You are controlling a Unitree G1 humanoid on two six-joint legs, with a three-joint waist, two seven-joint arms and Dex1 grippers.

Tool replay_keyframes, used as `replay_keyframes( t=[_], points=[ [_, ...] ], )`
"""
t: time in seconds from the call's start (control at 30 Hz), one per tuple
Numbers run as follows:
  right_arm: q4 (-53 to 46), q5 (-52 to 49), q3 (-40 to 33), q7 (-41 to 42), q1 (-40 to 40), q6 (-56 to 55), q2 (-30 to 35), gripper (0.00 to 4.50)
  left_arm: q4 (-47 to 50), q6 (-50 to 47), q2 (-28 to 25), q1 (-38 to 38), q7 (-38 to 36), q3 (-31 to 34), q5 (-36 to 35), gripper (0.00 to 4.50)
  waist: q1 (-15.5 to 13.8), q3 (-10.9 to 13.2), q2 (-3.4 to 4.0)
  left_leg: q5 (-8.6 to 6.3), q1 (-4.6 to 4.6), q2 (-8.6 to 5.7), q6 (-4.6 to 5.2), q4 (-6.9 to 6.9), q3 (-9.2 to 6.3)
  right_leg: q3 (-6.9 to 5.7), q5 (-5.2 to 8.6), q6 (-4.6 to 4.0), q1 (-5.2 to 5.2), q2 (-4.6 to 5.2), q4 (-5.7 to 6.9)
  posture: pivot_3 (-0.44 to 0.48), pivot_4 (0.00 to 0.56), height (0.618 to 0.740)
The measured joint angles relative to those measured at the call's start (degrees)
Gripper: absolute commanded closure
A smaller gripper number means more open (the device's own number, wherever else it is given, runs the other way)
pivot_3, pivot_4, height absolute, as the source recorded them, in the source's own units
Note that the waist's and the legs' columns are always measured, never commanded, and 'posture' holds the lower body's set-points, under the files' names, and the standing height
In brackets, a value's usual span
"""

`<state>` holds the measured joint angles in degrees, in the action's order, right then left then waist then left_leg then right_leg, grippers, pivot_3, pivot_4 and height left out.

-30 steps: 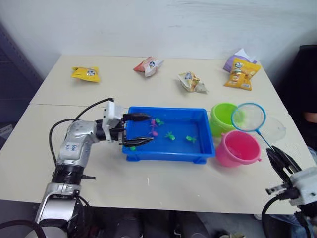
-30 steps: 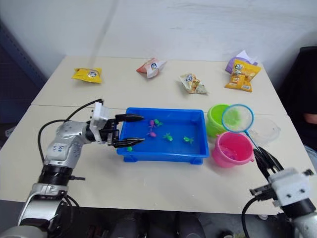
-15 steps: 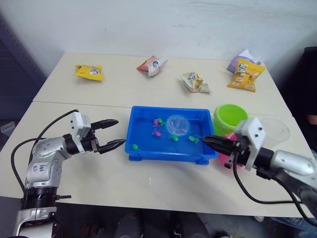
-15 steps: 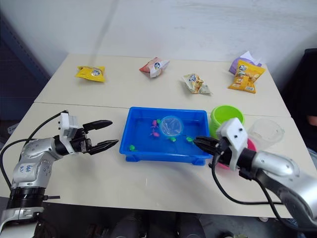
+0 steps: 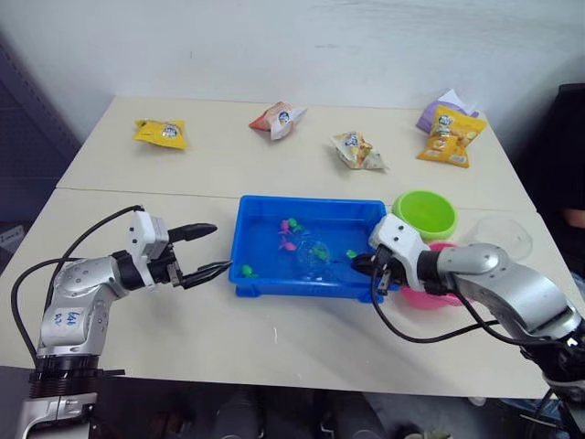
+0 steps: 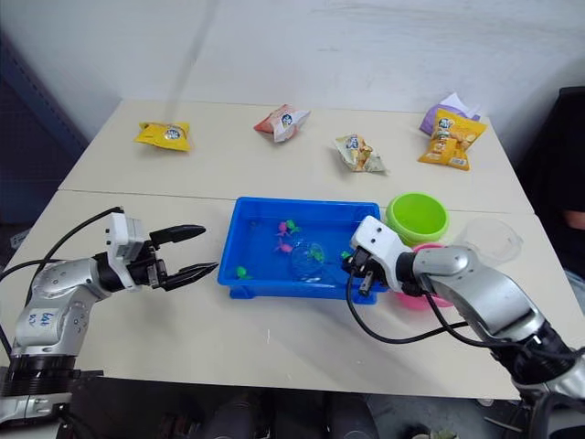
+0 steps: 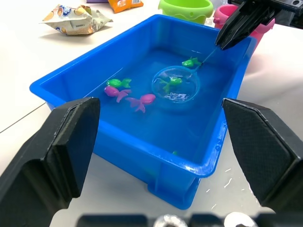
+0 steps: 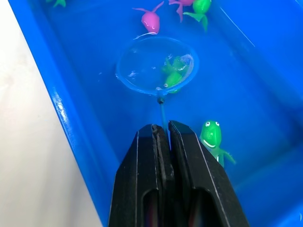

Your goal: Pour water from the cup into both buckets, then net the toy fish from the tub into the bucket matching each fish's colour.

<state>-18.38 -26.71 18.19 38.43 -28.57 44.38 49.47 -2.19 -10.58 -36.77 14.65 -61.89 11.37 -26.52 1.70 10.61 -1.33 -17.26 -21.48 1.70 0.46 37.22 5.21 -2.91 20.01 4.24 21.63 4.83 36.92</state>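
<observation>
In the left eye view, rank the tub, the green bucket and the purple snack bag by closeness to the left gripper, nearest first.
From the left gripper:
1. Tub, just beside its fingertips on the robot's right.
2. Green bucket, beyond the tub's far end.
3. Purple snack bag, at the table's far right corner.

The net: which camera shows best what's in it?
The right wrist view: it looks straight down into the net, with a green fish inside the hoop. The left wrist view shows it slanted from farther off; in both eye views the net is a faint ring.
</observation>
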Motion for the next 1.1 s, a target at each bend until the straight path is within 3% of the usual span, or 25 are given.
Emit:
replay_keyframes(
  t=[0.37,0.63,0.8,1.1],
  points=[
    [3.3,8.0,6.4,2.0,-6.8,6.0,-6.0,4.50,0.3,0.0,-0.2,-1.0,0.1,-1.2,0.3,0.08,0.0,0.0,0.01,-0.01,-0.02,-0.01,-0.01,-0.01,0.00,-0.01,0.00,0.00,0.03,0.02,-0.01,0.000,0.150,0.738],
    [7.3,11.3,6.6,2.3,-9.7,7.0,-10.5,4.50,0.3,0.0,-0.2,-0.9,0.2,-1.3,0.3,0.08,0.1,0.0,0.01,0.00,-0.03,-0.01,-0.02,-0.03,0.01,-0.04,0.00,0.00,0.05,0.02,-0.01,0.000,0.150,0.738],
    [9.8,12.1,6.6,2.2,-10.0,6.8,-17.0,4.50,0.1,-0.2,-0.3,-0.8,0.3,-1.2,0.3,0.08,0.1,0.0,0.01,0.00,-0.03,-0.01,-0.03,-0.03,0.02,-0.05,0.00,0.00,0.07,0.01,0.03,0.000,0.150,0.738],
    [14.3,14.0,6.3,1.3,-10.6,3.8,-24.6,4.50,-3.7,-0.3,-3.5,0.6,0.5,-0.7,0.6,0.08,0.3,0.0,0.02,0.00,-0.07,-0.01,-0.03,-0.06,0.04,-0.06,0.00,-0.01,0.15,0.01,0.06,0.000,0.150,0.738]
  ],
)
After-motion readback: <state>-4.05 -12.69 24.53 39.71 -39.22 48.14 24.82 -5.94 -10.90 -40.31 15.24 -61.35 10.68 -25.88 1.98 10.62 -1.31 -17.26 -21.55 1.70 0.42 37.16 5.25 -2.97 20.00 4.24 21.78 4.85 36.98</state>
